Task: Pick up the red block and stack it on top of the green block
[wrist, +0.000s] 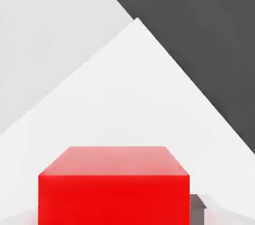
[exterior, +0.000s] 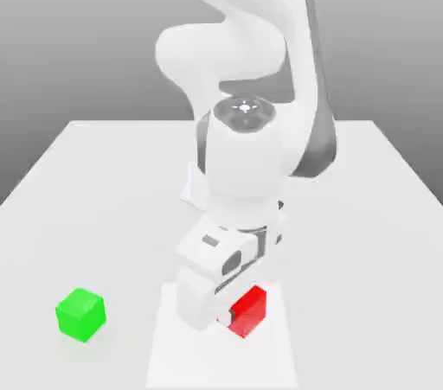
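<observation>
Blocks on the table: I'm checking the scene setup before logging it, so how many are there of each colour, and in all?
Red block: 1
Green block: 1
Total: 2 blocks, the green one resting on the white table, the red one held in the gripper.

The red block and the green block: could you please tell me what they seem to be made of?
The red block looks like plain, uniformly coloured plastic or painted material with a smooth matte finish: flat faces, no grain, no glare. The green block looks the same, equally even and matte. Being simulator renders, they leave the real material open.
</observation>
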Action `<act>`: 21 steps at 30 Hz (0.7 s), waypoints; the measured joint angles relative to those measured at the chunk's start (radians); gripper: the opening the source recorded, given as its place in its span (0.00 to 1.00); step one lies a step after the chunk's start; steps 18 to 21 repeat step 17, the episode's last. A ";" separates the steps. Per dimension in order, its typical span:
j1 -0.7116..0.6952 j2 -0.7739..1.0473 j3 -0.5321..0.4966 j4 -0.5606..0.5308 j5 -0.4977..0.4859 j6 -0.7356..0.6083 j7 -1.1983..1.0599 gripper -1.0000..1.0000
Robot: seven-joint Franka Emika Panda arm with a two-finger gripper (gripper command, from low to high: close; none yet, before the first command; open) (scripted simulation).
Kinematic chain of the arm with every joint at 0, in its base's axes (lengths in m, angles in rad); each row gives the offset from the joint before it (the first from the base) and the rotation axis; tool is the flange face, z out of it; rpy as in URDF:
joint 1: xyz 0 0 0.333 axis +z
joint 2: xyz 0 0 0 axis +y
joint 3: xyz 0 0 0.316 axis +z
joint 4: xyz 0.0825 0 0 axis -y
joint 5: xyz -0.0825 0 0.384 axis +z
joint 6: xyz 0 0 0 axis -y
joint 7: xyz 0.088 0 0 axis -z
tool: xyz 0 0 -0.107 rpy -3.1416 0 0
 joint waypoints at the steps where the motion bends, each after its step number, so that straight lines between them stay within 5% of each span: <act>1: -0.035 -0.013 -0.025 0.003 -0.003 -0.015 -0.015 0.00; 8: -0.335 -0.068 -0.168 0.031 -0.015 -0.099 -0.136 0.00; 13: -0.369 0.072 -0.118 0.043 0.094 0.021 -0.231 0.00; 14: -0.380 0.102 -0.103 0.045 0.118 0.048 -0.248 1.00; 21: -0.380 0.102 -0.103 0.045 0.118 0.048 -0.248 1.00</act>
